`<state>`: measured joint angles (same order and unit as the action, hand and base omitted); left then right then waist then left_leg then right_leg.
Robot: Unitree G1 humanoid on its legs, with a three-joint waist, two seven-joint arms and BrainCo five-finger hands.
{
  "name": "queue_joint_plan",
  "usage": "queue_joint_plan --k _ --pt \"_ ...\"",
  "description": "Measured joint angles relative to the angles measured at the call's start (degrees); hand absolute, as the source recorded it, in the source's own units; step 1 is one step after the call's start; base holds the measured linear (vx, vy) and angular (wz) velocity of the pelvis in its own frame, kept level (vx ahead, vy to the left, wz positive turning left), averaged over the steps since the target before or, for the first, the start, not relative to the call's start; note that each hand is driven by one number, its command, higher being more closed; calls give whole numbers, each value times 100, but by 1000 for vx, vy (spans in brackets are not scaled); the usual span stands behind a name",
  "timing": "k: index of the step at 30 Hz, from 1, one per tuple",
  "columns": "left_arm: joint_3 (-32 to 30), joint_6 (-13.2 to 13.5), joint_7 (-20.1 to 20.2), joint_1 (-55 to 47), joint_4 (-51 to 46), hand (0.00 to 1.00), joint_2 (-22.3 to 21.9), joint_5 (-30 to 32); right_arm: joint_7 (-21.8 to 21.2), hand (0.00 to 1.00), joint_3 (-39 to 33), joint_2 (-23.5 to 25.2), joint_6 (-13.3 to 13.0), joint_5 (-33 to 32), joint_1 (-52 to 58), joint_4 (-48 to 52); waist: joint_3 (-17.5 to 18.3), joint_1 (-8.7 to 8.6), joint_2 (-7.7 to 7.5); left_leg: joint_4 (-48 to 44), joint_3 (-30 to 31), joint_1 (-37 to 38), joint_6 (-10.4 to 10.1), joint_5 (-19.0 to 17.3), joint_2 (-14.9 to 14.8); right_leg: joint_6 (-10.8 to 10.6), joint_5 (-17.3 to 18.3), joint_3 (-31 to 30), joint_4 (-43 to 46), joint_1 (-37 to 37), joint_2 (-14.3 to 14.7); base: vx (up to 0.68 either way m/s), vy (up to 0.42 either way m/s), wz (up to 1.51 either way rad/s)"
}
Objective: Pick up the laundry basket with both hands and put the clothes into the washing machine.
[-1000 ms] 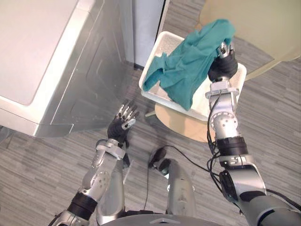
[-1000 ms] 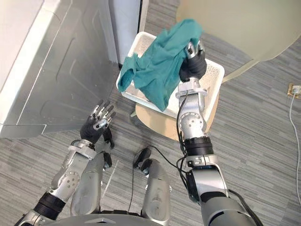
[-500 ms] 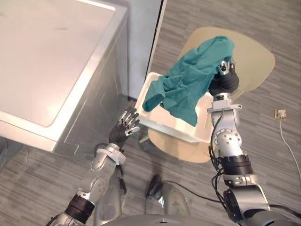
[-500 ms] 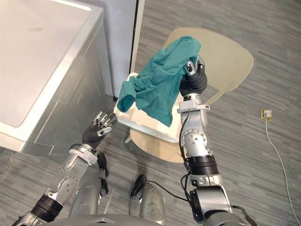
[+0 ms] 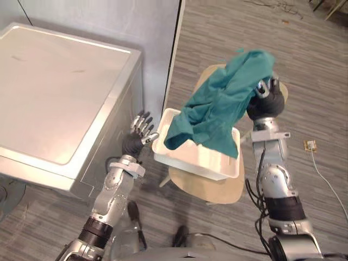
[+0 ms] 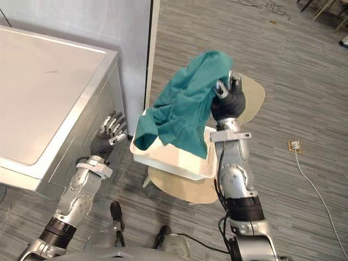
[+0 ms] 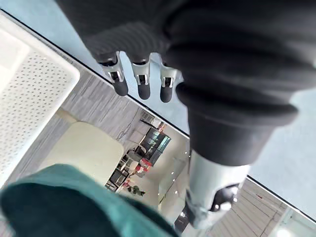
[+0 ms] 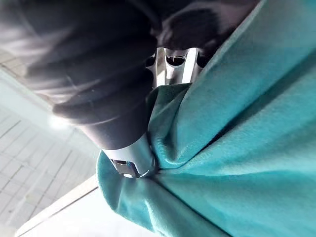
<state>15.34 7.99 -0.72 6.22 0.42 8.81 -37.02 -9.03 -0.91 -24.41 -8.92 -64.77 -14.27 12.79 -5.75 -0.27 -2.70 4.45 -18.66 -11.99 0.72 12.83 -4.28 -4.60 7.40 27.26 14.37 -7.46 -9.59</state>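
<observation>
The white laundry basket (image 5: 191, 163) sits on a beige chair (image 5: 209, 189), just beside the washing machine (image 5: 54, 103). Above the basket, the right hand (image 5: 265, 103) has its fingers curled into a teal garment (image 5: 220, 106) that it holds up, the cloth's lower end hanging over the basket. The left hand (image 5: 137, 139) is between basket and machine, with straight, spread fingers that grasp nothing.

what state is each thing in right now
cloth, held up, bunched in the right hand, lower end hanging over the basket
basket, upright on the chair, in neither hand
washer, upright, top closed
chair, upright, carrying the basket
right hand, raised, shut on the cloth
left hand, open, fingers straight, between washer and basket rim
</observation>
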Motion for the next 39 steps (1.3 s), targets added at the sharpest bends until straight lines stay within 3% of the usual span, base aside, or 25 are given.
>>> queue_joint_plan --k 9,13,18,25,28,34,39 --pt "109 -26 -48 676 257 0 59 493 -250 100 320 8 188 -2 584 481 175 -67 72 37 -11 -10 -67 -49 -30 -4 -165 -100 -310 50 93 11 -10 -6" --pt "528 -158 -4 1249 777 0 147 718 -321 100 687 94 311 -10 588 484 198 -111 76 37 -15 -65 -78 -57 -18 -6 -255 -132 -363 1 95 19 -1 -3" --pt "1457 -518 295 1761 1577 0 129 865 -335 100 1475 252 441 -21 558 484 267 -117 87 5 -39 -124 -40 -27 -4 -27 -335 -192 -420 -75 96 49 -16 -6" --pt "2115 -787 272 2453 3087 0 -401 903 -190 100 2449 1303 530 -32 400 469 278 -105 105 7 -4 -129 -69 -48 -10 -23 -335 -283 -392 -143 92 41 -27 -6" --pt "2201 -794 148 2545 3274 0 -493 692 -67 100 2504 1370 458 -103 330 436 278 -119 104 7 -4 -129 -101 -71 -10 -22 -332 -296 -368 -158 86 42 -26 -2" --pt "2404 -795 17 2641 3419 0 -495 -420 44 100 2497 1445 260 -258 312 419 278 -158 105 38 7 -134 -144 -101 -16 -8 -285 -306 -311 -187 75 31 -25 0" --pt "2430 -783 10 2640 3388 0 -495 -682 42 100 2482 1444 243 -253 323 418 279 -171 104 29 37 -148 -145 -102 -7 -20 -234 -286 -245 -198 59 66 -38 3"
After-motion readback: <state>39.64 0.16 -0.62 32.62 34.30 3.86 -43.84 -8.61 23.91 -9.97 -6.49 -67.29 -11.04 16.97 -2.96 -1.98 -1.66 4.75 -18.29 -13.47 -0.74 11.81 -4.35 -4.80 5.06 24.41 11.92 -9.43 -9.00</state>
